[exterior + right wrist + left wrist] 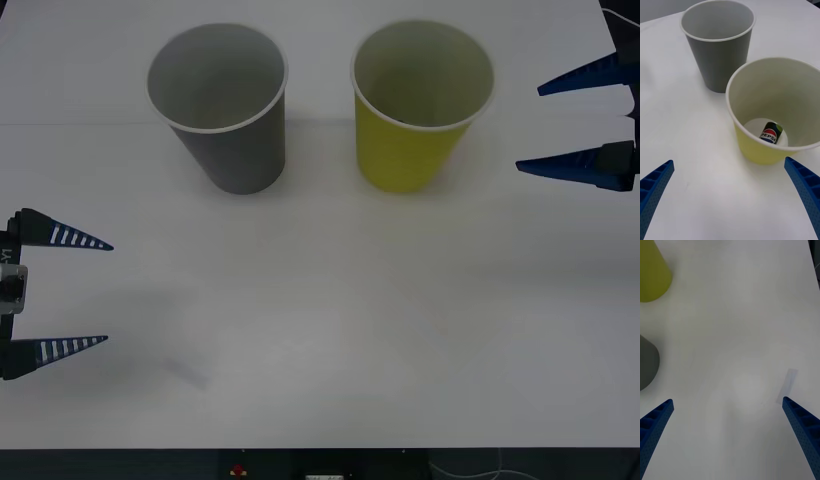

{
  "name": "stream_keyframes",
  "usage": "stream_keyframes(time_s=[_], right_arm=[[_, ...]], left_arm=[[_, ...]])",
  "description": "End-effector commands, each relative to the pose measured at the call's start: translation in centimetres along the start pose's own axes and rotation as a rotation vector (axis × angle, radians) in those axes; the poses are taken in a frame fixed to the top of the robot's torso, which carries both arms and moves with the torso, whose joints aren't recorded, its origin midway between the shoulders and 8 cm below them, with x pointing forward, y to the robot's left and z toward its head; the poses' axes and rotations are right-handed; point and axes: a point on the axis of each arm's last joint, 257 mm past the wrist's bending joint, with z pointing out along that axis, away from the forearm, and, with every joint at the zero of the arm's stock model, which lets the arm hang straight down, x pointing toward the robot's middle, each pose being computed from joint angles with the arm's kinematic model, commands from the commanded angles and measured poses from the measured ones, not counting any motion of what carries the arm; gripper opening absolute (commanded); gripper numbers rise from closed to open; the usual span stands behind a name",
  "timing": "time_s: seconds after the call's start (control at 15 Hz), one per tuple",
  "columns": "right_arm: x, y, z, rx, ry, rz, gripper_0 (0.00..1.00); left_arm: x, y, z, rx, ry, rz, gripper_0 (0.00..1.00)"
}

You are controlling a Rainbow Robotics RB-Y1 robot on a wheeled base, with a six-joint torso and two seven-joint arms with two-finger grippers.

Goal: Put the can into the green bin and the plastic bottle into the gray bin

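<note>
The gray bin stands upright at the back left of the white table, and the green bin stands upright just to its right. In the right wrist view the can, dark with a Pepsi logo, lies on the floor of the green bin, beside the gray bin. My right gripper hangs open and empty to the right of the green bin. At the table's left edge my left gripper is open and empty. The plastic bottle is out of view.
The white table stretches wide in front of both cups. A faint clear strip lies flat on it near my left gripper. The table's front edge runs along the bottom of the front view.
</note>
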Motion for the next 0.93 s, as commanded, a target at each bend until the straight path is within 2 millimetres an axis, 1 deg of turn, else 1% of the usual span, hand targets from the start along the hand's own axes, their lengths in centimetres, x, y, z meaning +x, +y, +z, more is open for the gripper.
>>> stream_keyframes(time_s=[0.07, 0.13, 0.33, 0.53, 0.73, 0.93], right_arm=[[2.3, 2.2, -1.7, -0.021, 0.007, -0.059, 1.0], [3.4, 3.1, -2.2, -0.026, 0.011, -0.079, 1.0], [6.5, 4.8, -3.2, -0.033, 0.039, -0.127, 1.0], [9.0, 6.7, -3.8, -0.065, 0.06, -0.162, 1.0], [10.9, 7.7, -4.3, -0.075, 0.076, -0.185, 1.0], [11.9, 8.2, -4.5, -0.082, 0.068, -0.194, 1.0]], left_arm=[[0.0, 0.0, 0.0, 0.0, 0.0, 0.0, 1.0], [0.0, 0.0, 0.0, 0.0, 0.0, 0.0, 1.0], [0.0, 0.0, 0.0, 0.0, 0.0, 0.0, 1.0], [0.0, 0.0, 0.0, 0.0, 0.0, 0.0, 1.0], [0.0, 0.0, 0.0, 0.0, 0.0, 0.0, 1.0], [0.0, 0.0, 0.0, 0.0, 0.0, 0.0, 1.0]])
